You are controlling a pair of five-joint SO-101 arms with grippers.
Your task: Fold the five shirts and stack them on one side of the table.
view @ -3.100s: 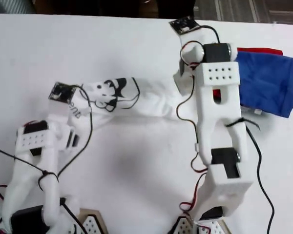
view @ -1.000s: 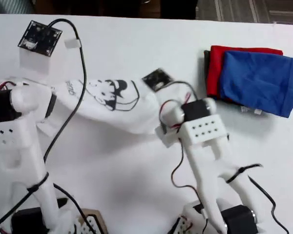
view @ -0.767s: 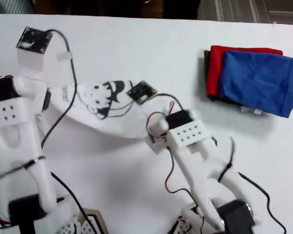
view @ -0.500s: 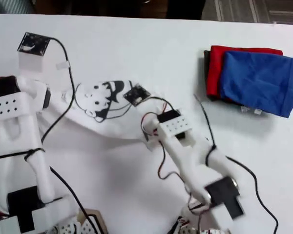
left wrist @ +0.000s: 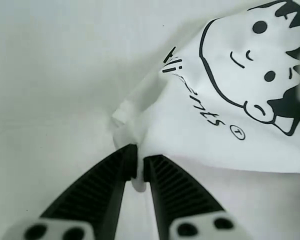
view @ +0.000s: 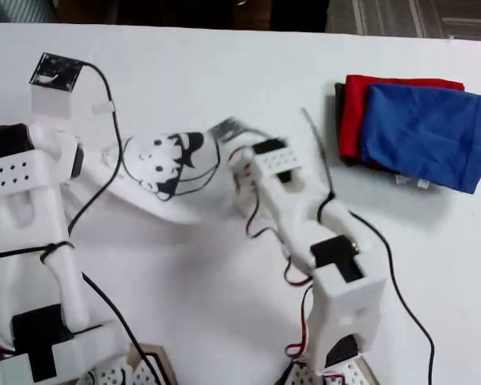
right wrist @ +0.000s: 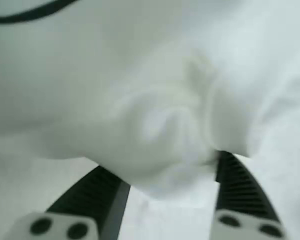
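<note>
A white shirt (view: 164,172) with a black cartoon face lies stretched across the table's middle. My left gripper (left wrist: 138,167) is shut on the white shirt (left wrist: 230,115) at its edge beside the print. In the high view that gripper (view: 104,156) sits at the shirt's left end. At the shirt's right end is my right gripper (view: 228,152). There its fingers (right wrist: 237,187) stand apart around a thick bunch of the white cloth (right wrist: 160,130), which covers both tips. A folded stack sits at the right: a blue shirt (view: 425,136) on top, a red shirt (view: 354,104) under it, and a dark edge (view: 337,100).
The white table (view: 224,64) has bare room along the back and at the front middle. Cables (view: 116,112) hang from both arms over the shirt. The arm bases (view: 345,321) stand at the near edge.
The right arm has carried the shirt's right end leftward, from beside the stack to the middle. The left arm has drawn its end back and to the left. The shirt now lies shorter and bunched.
</note>
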